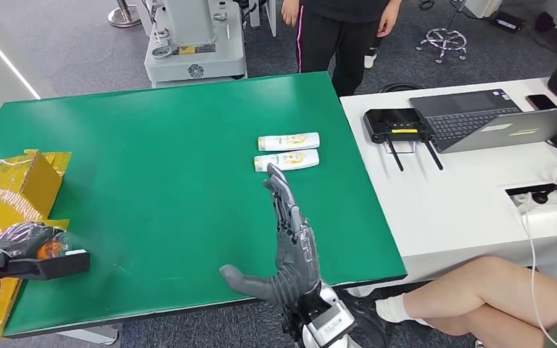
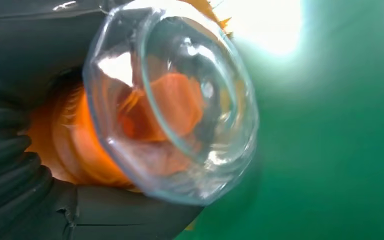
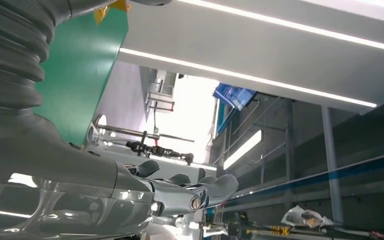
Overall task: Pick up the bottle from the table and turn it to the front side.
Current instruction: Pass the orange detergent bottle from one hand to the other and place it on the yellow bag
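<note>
The right hand is flat, fingers straight and thumb spread, holding nothing. At its twelve o'clock, just beyond the fingertips, two white bottles lie side by side on the green table. The left hand, at nine o'clock, grips a clear orange-tinted container

A clear cup sits close to the lens, its round mouth facing the camera, something orange blurred inside it. The left hand holds it, dark and ribbed along one side. Behind lies the green table, with bright glare at one edge.
</note>
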